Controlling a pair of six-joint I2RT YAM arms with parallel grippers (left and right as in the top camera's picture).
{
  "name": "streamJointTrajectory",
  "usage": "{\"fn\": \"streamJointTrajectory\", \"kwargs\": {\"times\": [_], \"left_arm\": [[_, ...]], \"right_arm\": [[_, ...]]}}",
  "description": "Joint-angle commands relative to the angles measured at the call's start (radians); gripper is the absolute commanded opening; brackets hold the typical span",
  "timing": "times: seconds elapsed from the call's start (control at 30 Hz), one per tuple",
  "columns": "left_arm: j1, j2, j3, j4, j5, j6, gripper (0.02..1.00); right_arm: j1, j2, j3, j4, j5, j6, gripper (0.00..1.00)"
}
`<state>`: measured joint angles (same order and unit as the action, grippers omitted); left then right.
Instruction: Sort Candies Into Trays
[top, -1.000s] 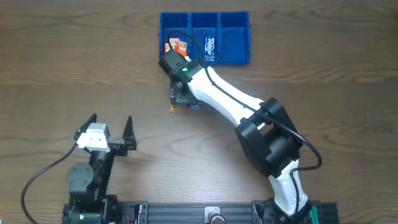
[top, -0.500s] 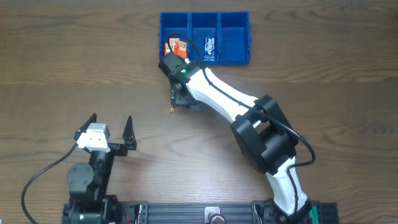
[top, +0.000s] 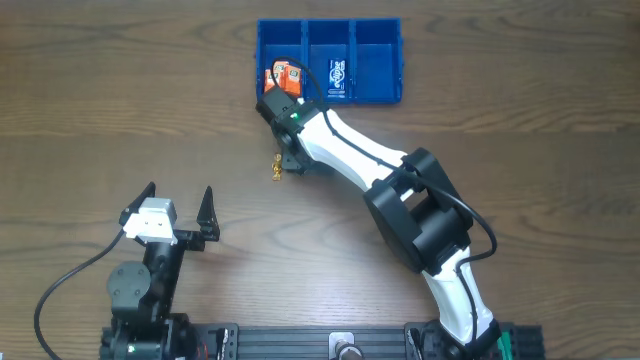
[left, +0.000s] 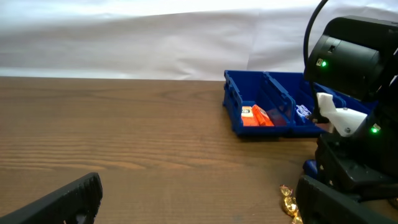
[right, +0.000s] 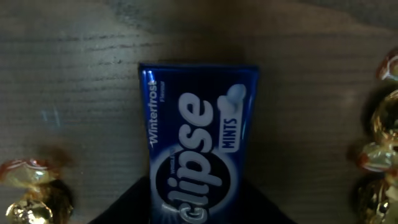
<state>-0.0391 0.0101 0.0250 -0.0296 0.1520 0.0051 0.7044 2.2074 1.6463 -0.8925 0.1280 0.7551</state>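
Right arm's elbow has swung a bit left & up the top view vs 1 s ago. The right gripper (top: 289, 152) has come down a little, and the blue sliver seen beside it earlier is now hidden under the arm. Left arm hasn't budged.

Mint pack (right: 199, 146): dark blue w/ white print, lying flat on the bench (top: 520, 120) straight under the right wrist cam, its near end cut off by the view's edge. Can't tell whether the right gripper is closed on it or just over it.

Gold candies sit either side of the pack, apart from it: one (right: 30, 198) on one side, a small cluster (right: 378, 140) on the other. In the top view one of the gold candies (top: 277, 172) lies just beside the right gripper, on the side toward the left arm. The left wrist view shows it (left: 290, 201) on the wood by the black wrist.

Tray (top: 401, 62): blue, three compts, at the far side of the bench, just beyond the right gripper. Left compt holds orange candies (top: 281, 75), also seen from the left wrist (left: 256, 116). Middle compt holds a blue-and-white candy (top: 337, 75).

Left gripper (top: 179, 192) sits near its own base, well apart from candies & tray, fingers spread wide over bare wood.
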Motion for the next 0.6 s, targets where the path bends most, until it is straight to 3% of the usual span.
{"fn": "streamJointTrajectory", "kwargs": {"times": [0.03, 0.17, 0.27, 0.47, 0.6], "left_arm": [[0.006, -0.006, -0.020, -0.034, 0.022, 0.014, 0.998], [0.006, -0.006, -0.020, -0.034, 0.022, 0.014, 0.998], [0.006, -0.006, -0.020, -0.034, 0.022, 0.014, 0.998], [0.006, -0.006, -0.020, -0.034, 0.022, 0.014, 0.998], [0.006, -0.006, -0.020, -0.034, 0.022, 0.014, 0.998]], "right_arm": [[-0.008, 0.011, -0.005, 0.001, 0.008, 0.001, 0.255], [-0.019, -0.051, -0.005, -0.028, 0.026, 0.000, 0.235], [-0.020, -0.171, 0.018, -0.068, 0.119, -0.011, 0.233], [-0.044, -0.278, 0.275, -0.209, 0.277, -0.123, 0.233], [-0.101, -0.261, 0.373, -0.128, 0.305, -0.249, 0.240]]}}
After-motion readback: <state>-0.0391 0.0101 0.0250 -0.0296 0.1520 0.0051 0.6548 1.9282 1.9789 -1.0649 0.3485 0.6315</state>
